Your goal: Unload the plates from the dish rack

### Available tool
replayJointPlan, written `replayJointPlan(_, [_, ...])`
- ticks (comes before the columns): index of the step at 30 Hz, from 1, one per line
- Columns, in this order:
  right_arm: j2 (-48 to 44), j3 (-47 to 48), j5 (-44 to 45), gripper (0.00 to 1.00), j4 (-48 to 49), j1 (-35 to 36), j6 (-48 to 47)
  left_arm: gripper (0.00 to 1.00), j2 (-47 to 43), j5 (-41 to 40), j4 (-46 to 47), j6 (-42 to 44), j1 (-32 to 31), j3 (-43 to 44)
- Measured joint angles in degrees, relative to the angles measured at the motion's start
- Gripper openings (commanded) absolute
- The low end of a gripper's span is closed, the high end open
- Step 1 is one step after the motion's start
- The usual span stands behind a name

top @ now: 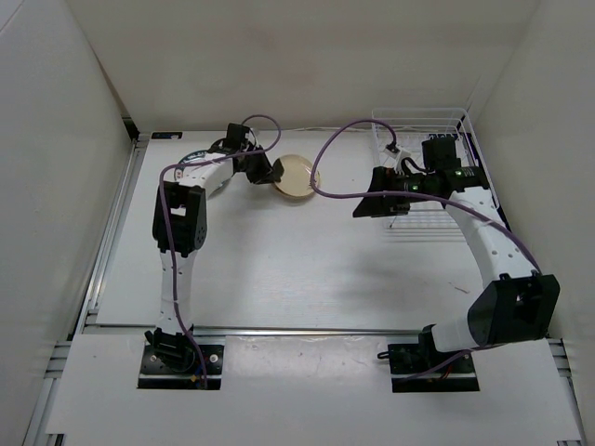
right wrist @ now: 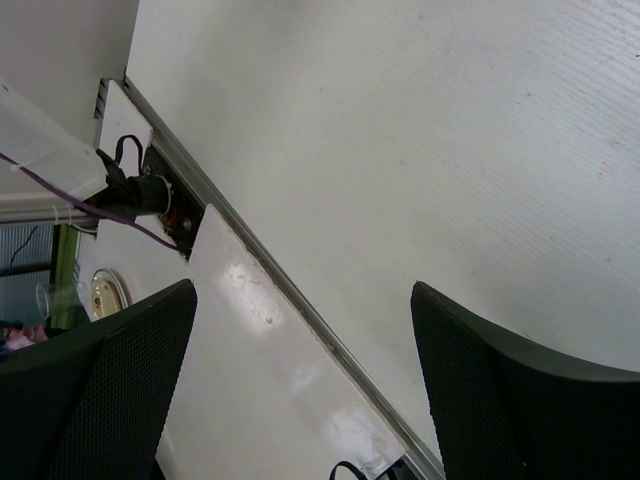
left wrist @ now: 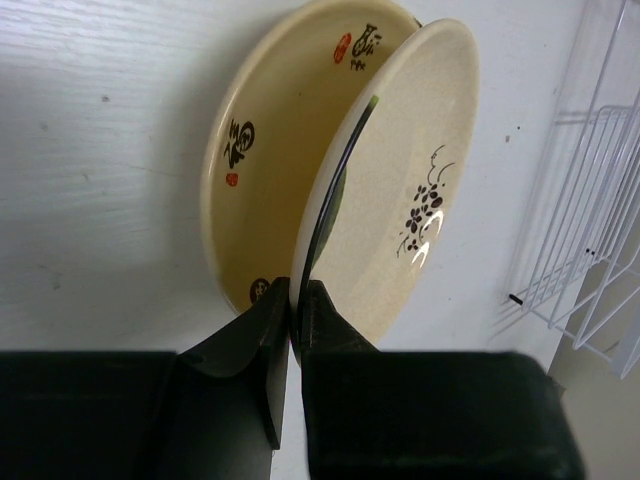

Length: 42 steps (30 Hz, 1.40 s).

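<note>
My left gripper (left wrist: pixel 294 290) is shut on the rim of a tan plate with a dark flower pattern (left wrist: pixel 410 200), holding it on edge. It stands tilted over a second tan plate with red and black marks (left wrist: pixel 265 150) that lies flat on the table. In the top view the plates (top: pixel 297 177) sit at the back middle, with the left gripper (top: pixel 270 170) at their left edge. The white wire dish rack (top: pixel 423 123) stands at the back right and also shows in the left wrist view (left wrist: pixel 590 230). My right gripper (top: pixel 364 206) is open and empty (right wrist: pixel 300 290), just left of the rack. No plate shows in the rack's visible part.
White walls close in the table on the left, back and right. A metal rail (right wrist: pixel 300 300) runs along the table's near edge. Purple cables (top: pixel 335 139) hang over the back of the table between the arms.
</note>
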Motion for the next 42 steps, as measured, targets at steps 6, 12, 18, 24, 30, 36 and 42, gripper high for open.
replayJointPlan(6, [-0.9,-0.1,0.3,0.92,0.1,0.0,0.1,0.29,0.0,0.2,0.0,0.5,-0.5,-0.6])
replayJointPlan(12, [-1.0,-0.1,0.3,0.92,0.9,0.0,0.2,0.48,0.1,0.2,0.1,1.4,-0.4,-1.2])
replayJointPlan(18, [-1.0,-0.1,0.3,0.92,1.0,0.0,0.2,0.65,0.1,0.2,0.1,2.3,-0.5,-1.6])
replayJointPlan(24, [-1.0,-0.1,0.3,0.92,1.3,0.0,0.3,0.66,-0.2,-0.3,0.2,4.0,-0.8,-1.6])
replayJointPlan(30, [-1.0,-0.1,0.3,0.92,1.3,0.0,0.6,0.66,-2.8,-2.2,-0.1,6.6,-0.8,-3.9])
replayJointPlan(36, [-2.1,-0.1,7.4,1.00,1.7,0.0,1.5,1.00,-10.5,-5.8,-2.5,11.5,-0.8,-6.5])
replayJointPlan(42, [-3.1,0.0,20.9,1.00,2.6,-4.1,3.0,1.00,-29.4,-19.1,-1.9,17.4,-0.8,-9.7])
